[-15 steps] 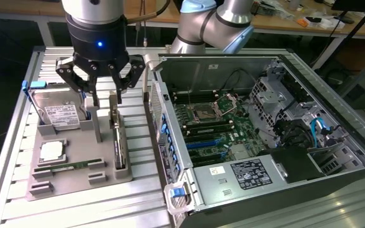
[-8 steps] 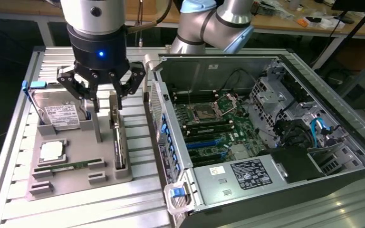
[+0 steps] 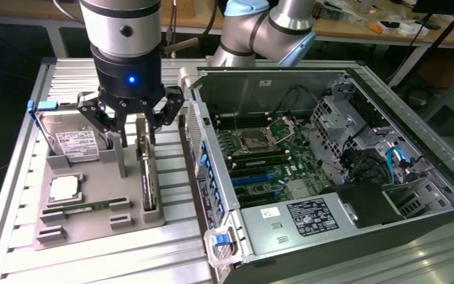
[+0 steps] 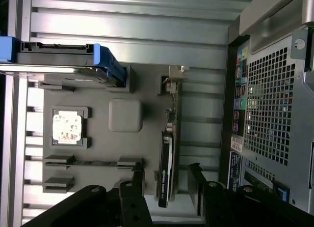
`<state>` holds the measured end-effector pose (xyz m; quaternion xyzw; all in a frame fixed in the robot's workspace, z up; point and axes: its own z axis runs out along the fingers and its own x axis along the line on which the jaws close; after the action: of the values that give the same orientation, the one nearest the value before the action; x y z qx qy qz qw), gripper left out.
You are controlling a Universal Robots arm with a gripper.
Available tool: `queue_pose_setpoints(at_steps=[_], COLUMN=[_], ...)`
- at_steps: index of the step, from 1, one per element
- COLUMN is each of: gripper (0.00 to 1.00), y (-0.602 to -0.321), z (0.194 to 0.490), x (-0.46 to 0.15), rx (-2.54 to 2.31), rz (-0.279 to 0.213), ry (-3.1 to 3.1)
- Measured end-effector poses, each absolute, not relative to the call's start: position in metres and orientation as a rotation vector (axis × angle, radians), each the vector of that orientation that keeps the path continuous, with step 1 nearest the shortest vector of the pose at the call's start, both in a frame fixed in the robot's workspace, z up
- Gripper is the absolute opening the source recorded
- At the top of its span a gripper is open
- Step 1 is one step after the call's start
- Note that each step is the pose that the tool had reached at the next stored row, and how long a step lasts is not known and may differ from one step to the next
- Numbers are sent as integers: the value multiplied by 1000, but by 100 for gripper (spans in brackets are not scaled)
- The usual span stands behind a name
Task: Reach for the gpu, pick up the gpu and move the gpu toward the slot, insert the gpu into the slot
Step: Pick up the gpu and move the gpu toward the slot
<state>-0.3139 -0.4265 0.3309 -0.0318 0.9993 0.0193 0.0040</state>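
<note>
Hovering over the gpu, the gripper has its fingers spread wide on either side of the card, gripping nothing. The gpu stands on edge in the grey holder, at nine o'clock from the slot in the exterior view. The reach looks nearly complete, while pickup, carry and insertion are not yet done.

1 gpu, 1 hdd, 1 cpu, 1 RAM stick, 1 PC case.
</note>
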Motion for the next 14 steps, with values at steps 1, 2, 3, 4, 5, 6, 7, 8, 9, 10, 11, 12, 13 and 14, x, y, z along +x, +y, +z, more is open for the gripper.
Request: queue_pose_setpoints(at_steps=[1,2,3,4,5,6,7,8,9,10,11,12,13,14], gripper=[48,48,48,48,48,48,48,48,48,48,48,48,48,48], y=[-427,-427,-427,-428,-428,-428,-429,-429,-430,-430,-430,-430,-431,-431], z=[329,328,326,325,323,321,319,318,315,313,311,310,308,306], x=[-313,-313,-312,-312,-312,-312,-312,-312,-312,-312,-312,-312,-312,-312], rx=[-100,-100,-100,-100,-100,-101,-101,-101,-101,-101,-101,-101,-101,-101], rz=[60,61,61,60,60,60,60,60,60,60,61,60,60,60], ry=[3131,3131,3131,3131,3131,3131,3131,3131,3131,3131,3131,3131,3131,3131])
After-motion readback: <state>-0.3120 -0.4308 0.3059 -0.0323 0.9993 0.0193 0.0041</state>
